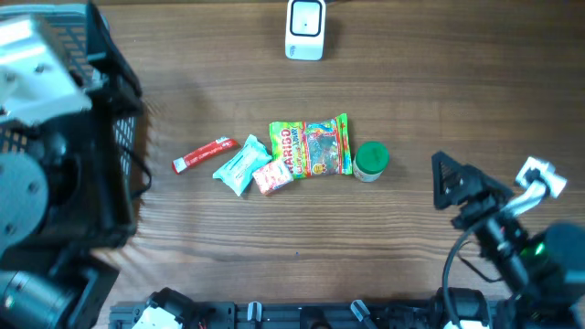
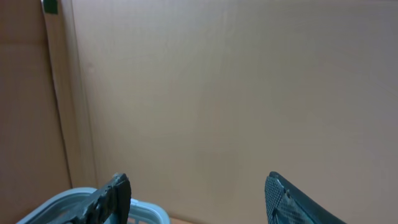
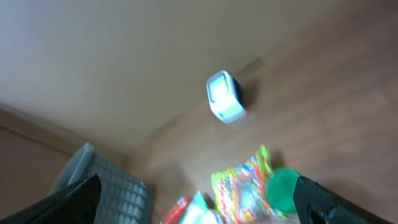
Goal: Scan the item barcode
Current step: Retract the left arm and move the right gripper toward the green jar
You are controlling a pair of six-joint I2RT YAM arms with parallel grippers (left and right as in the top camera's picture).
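Observation:
Several small items lie at the table's middle: a colourful Haribo bag point(image 1: 311, 147), a green-lidded tub point(image 1: 371, 160), a teal packet point(image 1: 241, 165), a small pink packet point(image 1: 272, 176) and a red stick packet point(image 1: 206, 154). The white barcode scanner point(image 1: 305, 28) stands at the far edge. My right gripper point(image 1: 437, 181) hangs open to the right of the tub, holding nothing. Its wrist view shows the scanner point(image 3: 225, 95), the bag point(image 3: 239, 186) and the tub point(image 3: 285, 190), blurred. My left gripper point(image 2: 199, 200) is open and empty over the basket, facing a cardboard wall.
A grey-blue mesh basket point(image 1: 117, 137) fills the left side under the left arm; its pale rim point(image 2: 146, 210) shows in the left wrist view, and its wall point(image 3: 115, 194) in the right wrist view. Bare wooden tabletop point(image 1: 411, 82) lies between items and scanner.

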